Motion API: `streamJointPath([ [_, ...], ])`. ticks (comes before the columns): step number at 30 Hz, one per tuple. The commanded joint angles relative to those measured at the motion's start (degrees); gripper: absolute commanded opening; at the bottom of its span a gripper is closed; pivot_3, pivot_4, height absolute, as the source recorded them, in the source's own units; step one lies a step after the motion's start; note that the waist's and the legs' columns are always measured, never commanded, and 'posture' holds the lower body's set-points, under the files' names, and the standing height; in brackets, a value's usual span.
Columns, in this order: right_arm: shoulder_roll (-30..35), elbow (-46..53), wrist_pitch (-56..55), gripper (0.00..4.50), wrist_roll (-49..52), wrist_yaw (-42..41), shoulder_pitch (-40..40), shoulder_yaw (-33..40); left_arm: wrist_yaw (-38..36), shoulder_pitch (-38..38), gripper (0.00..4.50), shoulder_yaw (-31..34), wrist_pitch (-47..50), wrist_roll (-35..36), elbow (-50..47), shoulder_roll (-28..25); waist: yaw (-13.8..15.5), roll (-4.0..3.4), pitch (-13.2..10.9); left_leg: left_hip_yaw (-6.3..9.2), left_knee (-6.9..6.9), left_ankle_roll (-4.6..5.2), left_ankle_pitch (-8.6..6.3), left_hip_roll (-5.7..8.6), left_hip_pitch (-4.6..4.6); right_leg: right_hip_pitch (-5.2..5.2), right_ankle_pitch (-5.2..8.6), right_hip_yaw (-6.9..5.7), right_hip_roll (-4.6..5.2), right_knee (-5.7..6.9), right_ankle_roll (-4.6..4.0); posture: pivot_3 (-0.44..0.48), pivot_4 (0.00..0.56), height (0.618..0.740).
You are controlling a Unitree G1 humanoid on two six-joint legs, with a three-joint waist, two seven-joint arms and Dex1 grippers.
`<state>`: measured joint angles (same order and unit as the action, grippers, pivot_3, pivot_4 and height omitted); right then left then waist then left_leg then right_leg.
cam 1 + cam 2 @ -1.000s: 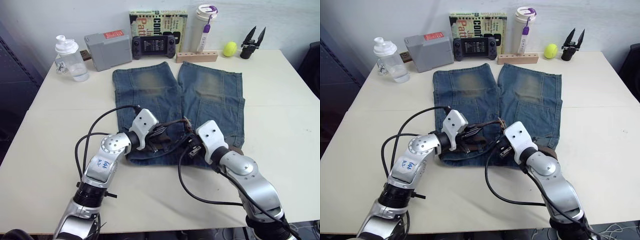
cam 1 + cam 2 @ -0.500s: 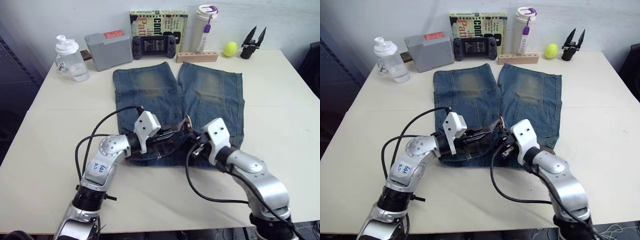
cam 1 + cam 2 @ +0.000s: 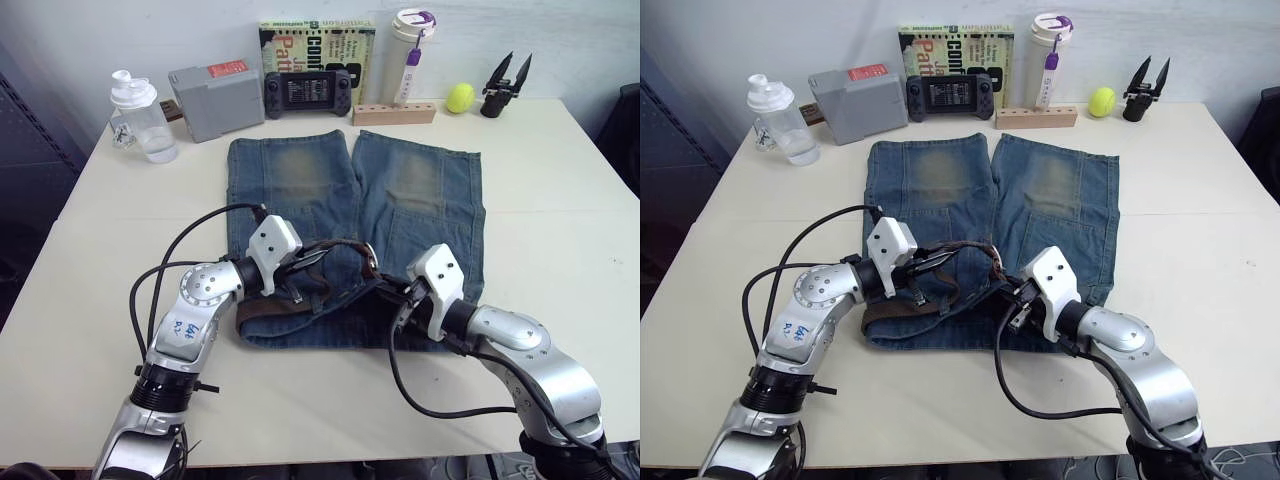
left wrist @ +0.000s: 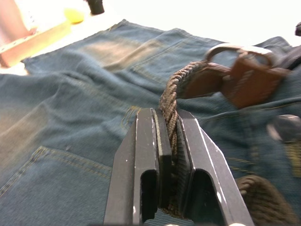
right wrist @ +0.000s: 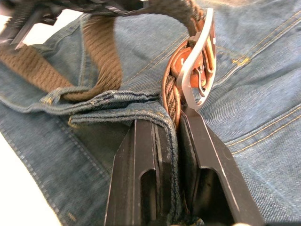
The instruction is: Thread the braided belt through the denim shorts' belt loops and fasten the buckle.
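Partly threaded braided belt (dark brown)

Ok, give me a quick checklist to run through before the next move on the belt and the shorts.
1. Left gripper clamped on the braided belt: ok.
2. Right gripper holding the denim shorts at the waistband edge beside the belt: ok.
3. Buckle in sight and free of the fingers: ok.
4. Buckle fastened, prong through the strap: not ok.
5. Belt through every loop: cannot tell.
6. Shorts lying flat at the waistband: not ok, bunched near the grippers.
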<state>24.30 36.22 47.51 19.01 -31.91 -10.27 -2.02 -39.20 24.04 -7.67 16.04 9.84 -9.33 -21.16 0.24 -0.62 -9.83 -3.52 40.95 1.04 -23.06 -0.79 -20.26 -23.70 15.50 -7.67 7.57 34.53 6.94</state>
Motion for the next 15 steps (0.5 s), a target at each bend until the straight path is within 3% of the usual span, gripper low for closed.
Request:
streamJointPath([
  [1, -1.69, 0.74, -1.4, 0.0, 0.39, 2.67, -2.91, 0.0, -3.17, -1.71, 0.0, -1.28, -0.21, 2.81, -4.81, -0.35, -0.04, 0.0, 0.0, -0.01, 0.0, 0.0, 0.0, 0.0, 0.0, 0.0, 0.0, 0.01, 0.0, 0.0, 0.0, 0.0, 0.15, 0.726],
  [15, 0.75, 3.4, -2.15, 0.0, 5.84, -3.2, -1.02, -1.99, -2.19, -0.63, 0.0, -1.47, -1.05, 0.79, -3.32, -0.15, 0.93, 0.0, 0.0, -0.02, 0.02, 0.0, 0.0, 0.0, 0.0, 0.0, 0.0, 0.01, -0.01, 0.01, 0.0, 0.0, 0.15, 0.726],
])
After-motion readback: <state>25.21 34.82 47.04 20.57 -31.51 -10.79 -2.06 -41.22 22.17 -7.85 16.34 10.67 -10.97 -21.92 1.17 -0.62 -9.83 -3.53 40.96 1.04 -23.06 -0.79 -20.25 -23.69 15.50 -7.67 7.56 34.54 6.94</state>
